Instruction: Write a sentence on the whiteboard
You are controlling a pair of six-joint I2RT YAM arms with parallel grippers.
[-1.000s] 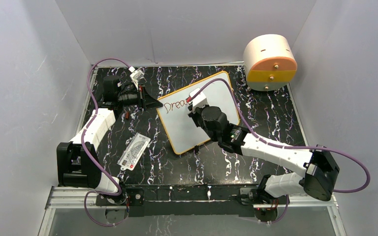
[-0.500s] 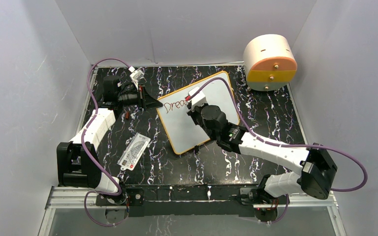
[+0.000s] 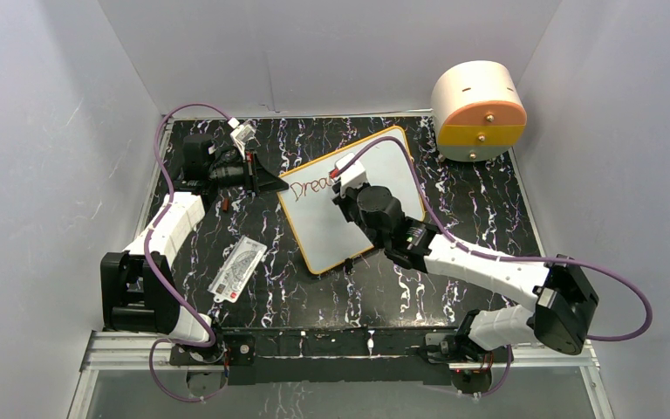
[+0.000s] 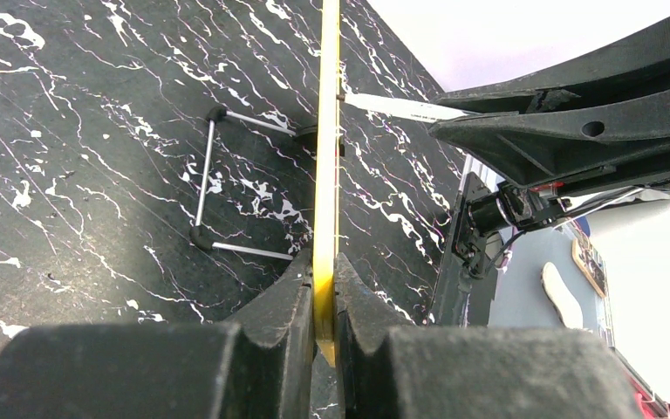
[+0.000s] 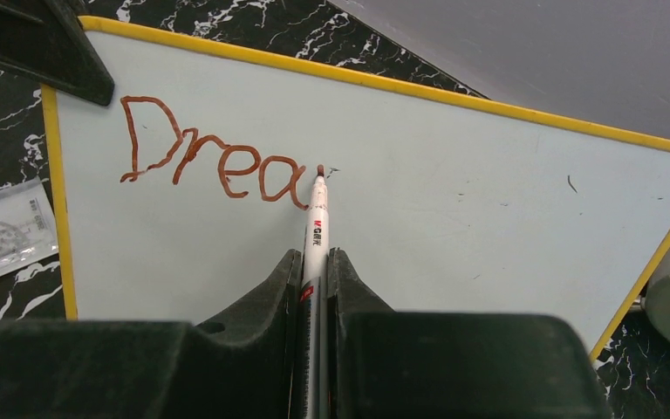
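Note:
The whiteboard (image 3: 323, 231) lies tilted on the black marbled table, with its orange-yellow frame. The sentence (image 5: 214, 161) reads "Drea" in reddish-brown marker near the board's left corner, and also shows in the top view (image 3: 308, 187). My right gripper (image 5: 314, 257) is shut on a white marker (image 5: 317, 218). The marker's tip touches the board just right of the "a", at a small new mark. In the top view my right gripper (image 3: 350, 187) hovers over the board. My left gripper (image 4: 324, 271) is shut on the whiteboard's yellow edge (image 4: 326, 131), at the board's left corner (image 3: 268, 182).
A white printed plastic card (image 3: 238, 269) lies left of the board, and also shows in the right wrist view (image 5: 0, 236). A cream and orange drum (image 3: 478, 109) stands at the back right. The board's wire foot (image 4: 203, 179) rests on the table. Grey walls enclose the table.
My right arm has shifted slightly toward the board with the marker, and the tip now sits just past the "a". My left arm has not moved.

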